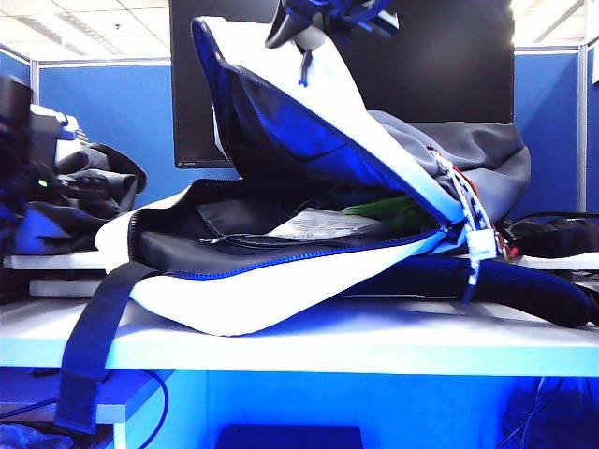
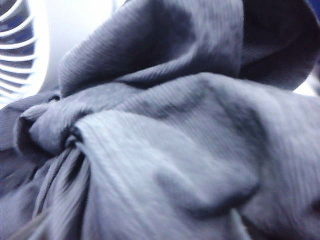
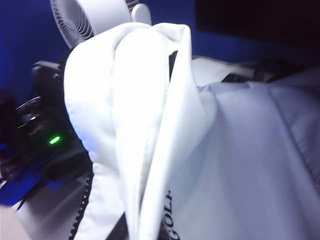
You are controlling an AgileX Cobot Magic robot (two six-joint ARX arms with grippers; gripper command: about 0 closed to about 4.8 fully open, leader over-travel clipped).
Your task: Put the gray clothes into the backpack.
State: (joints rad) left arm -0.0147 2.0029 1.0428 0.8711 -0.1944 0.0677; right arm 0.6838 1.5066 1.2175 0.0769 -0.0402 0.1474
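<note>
The white backpack [image 1: 281, 299] lies on its side on the table, its mouth open toward the left and black lining showing. High above it, my right gripper [image 1: 328, 21] is shut on the white flap [image 3: 145, 115] and holds that flap up, with its blue-edged zipper hanging open. The gray clothes [image 1: 98, 178] sit bunched at the far left, just outside the backpack's mouth. My left gripper [image 1: 36, 168] is a dark blur beside them. In the left wrist view the gray clothes [image 2: 165, 150] fill the picture and hide the fingers.
A green item [image 1: 388, 210] and a flat clear packet [image 1: 318, 224] lie inside the backpack. A wide black strap [image 1: 94, 346] hangs over the table's front edge. A white fan [image 3: 85, 20] stands at the left, and a black monitor [image 1: 449, 56] stands behind.
</note>
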